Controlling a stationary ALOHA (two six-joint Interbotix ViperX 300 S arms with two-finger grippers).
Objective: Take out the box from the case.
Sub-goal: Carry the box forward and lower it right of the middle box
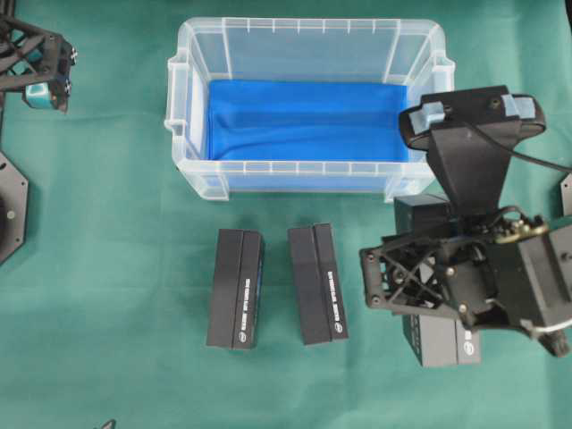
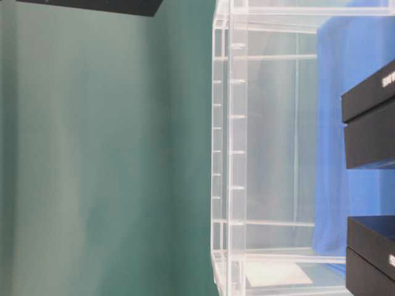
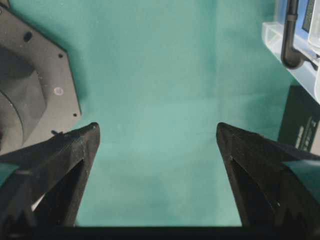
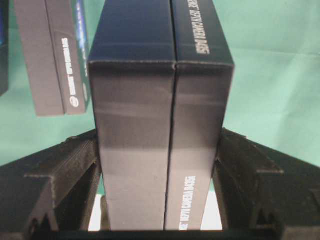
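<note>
We see a green cloth table [image 1: 107, 313]. On it sits the big clear plastic case [image 1: 308, 179] with a blue cloth [image 1: 304, 121] inside. Two long black boxes [image 1: 236, 288] lie in front of the case. Our right gripper [image 4: 159, 165] squeezes a third black box [image 4: 160, 100] outside the case. Our left gripper [image 3: 157, 145] is wide apart, holding nothing.

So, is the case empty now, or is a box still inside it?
Empty. In the overhead view the case holds only its blue cloth; the black boxes are outside on the green table, one between the right gripper's fingers.
</note>
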